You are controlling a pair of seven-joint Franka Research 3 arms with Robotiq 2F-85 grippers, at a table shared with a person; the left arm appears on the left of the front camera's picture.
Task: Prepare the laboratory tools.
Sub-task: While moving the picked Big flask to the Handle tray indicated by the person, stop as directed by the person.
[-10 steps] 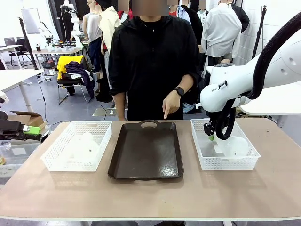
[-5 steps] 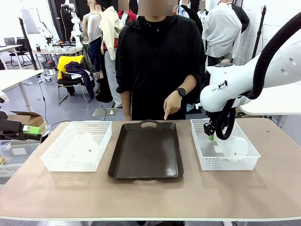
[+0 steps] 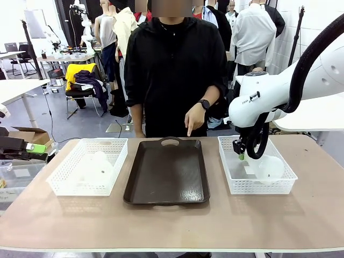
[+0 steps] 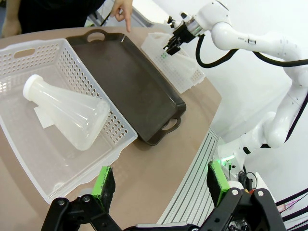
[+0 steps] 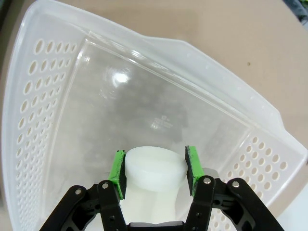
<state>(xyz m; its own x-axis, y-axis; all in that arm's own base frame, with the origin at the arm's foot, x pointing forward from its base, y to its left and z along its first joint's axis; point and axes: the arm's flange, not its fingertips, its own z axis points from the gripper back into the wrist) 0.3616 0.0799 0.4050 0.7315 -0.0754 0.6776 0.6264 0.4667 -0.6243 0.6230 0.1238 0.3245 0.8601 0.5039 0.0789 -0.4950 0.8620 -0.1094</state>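
Observation:
One frosted white flask lies on its side in the left mesh basket. My left gripper hovers open and empty off that basket's near corner, its green pads wide apart; from the front it sits at the table's left edge. The other flask lies in the right basket. My right gripper is lowered into that basket and shut on this flask's neck, one green pad on each side.
A dark rectangular tray lies between the two baskets. The person stands at the far side, one hand pointing down at the tray's far handle. My right arm arches over the right basket.
The person has swayed a little at the far side, with the hand still pointing. Neither arm nor either flask has moved.

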